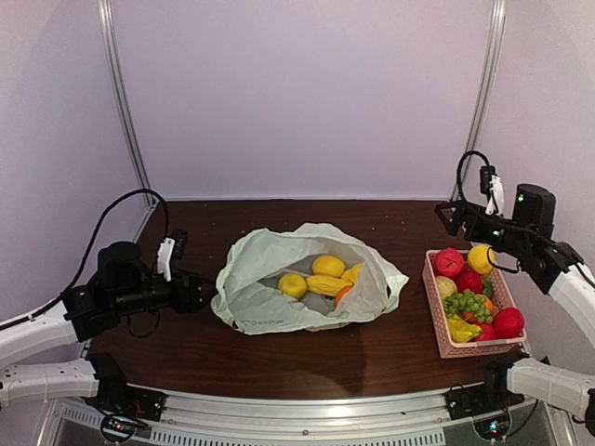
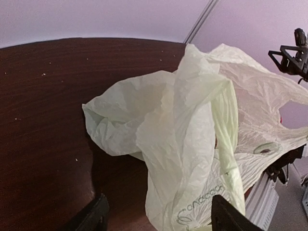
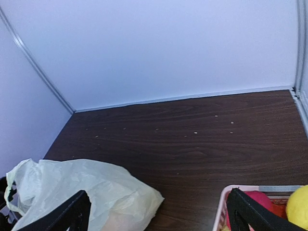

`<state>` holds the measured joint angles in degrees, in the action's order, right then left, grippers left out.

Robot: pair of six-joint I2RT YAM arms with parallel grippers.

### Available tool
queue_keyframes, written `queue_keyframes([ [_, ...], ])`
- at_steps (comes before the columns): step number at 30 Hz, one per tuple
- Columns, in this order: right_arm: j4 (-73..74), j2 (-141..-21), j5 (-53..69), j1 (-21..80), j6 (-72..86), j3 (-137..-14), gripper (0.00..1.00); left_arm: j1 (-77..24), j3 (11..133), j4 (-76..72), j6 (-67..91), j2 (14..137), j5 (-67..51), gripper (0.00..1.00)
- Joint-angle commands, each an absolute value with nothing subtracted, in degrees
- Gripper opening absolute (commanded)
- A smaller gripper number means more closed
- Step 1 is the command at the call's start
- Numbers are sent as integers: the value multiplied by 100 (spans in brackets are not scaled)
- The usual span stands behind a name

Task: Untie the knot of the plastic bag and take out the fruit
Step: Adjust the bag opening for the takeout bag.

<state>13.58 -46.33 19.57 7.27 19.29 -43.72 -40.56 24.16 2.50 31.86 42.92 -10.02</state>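
The pale green plastic bag (image 1: 265, 302) lies in the middle of the table with its mouth wide open. No knot shows. Inside lie yellow fruit (image 1: 327, 266) and one orange fruit (image 1: 342, 295). My left gripper (image 1: 203, 290) is open, raised at the bag's left side. In the left wrist view the bag (image 2: 192, 134) fills the space ahead of the left gripper (image 2: 159, 220), and its printed side reaches down between the two fingers. My right gripper (image 1: 450, 217) is open and empty, raised above the far right of the table. In its wrist view the right gripper (image 3: 159, 216) spans the bag (image 3: 86, 192) and the basket.
A pink slatted basket (image 1: 433, 311) stands at the right with red fruits, a green grape bunch and yellow fruit; its corner shows in the right wrist view (image 3: 222, 204). Walls close the table at the back and sides.
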Motion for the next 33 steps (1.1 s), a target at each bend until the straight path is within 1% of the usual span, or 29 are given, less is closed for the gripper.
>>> queue_keyframes([
  [1, 1235, -4570, 2816, 1573, 1966, -4838, 100, -4035, 3196, 1315, 3127, 4071, -394, 80],
  [4, 1130, -4591, 2845, 2125, 1997, -4980, 100, -4019, 3801, 1923, 2924, 4129, -261, 90],
  [7, 1075, -4674, 2803, 2757, 1941, -5095, 100, -3979, 4477, 2220, 2527, 4584, -674, 97],
  [10, 1050, -4825, 2614, 3276, 1847, -5193, 100, -3911, 5253, 2495, 2106, 5310, -1174, 98],
  [14, 955, -5061, 2420, 3814, 1755, -5260, 100, -3621, 5771, 2519, 1445, 6139, -1648, 98],
  [16, 902, -5170, 2280, 4051, 1733, -5298, 100, -3268, 5873, 2446, 1270, 6447, -1982, 98],
  [19, 881, -5318, 2154, 4323, 1709, -5417, 100, -2801, 5898, 2162, 1160, 6842, -3044, 98],
  [23, 951, -5510, 1978, 4677, 1643, -5662, 100, -2769, 5978, 1882, 879, 7352, -4166, 98],
  [27, 1178, -5845, 1548, 5028, 1510, -5963, 100, -2769, 5858, 1602, 706, 7543, -4455, 98],
  [29, 1330, -6045, 1226, 5258, 1387, -6149, 100, -2769, 5741, 1466, 686, 7581, -4570, 93],
  [30, 1410, -6150, 1038, 5389, 1317, -6253, 99, -2769, 5718, 1432, 686, 7615, -4629, 88],
  [32, 1492, -6369, 487, 5734, 1159, -6430, 98, -2769, 5700, 1404, 697, 7724, -4791, 74],
  [33, 1494, -6479, 301, 5881, 1085, -6514, 98, -2769, 5697, 1391, 712, 7783, -4914, 66],
])
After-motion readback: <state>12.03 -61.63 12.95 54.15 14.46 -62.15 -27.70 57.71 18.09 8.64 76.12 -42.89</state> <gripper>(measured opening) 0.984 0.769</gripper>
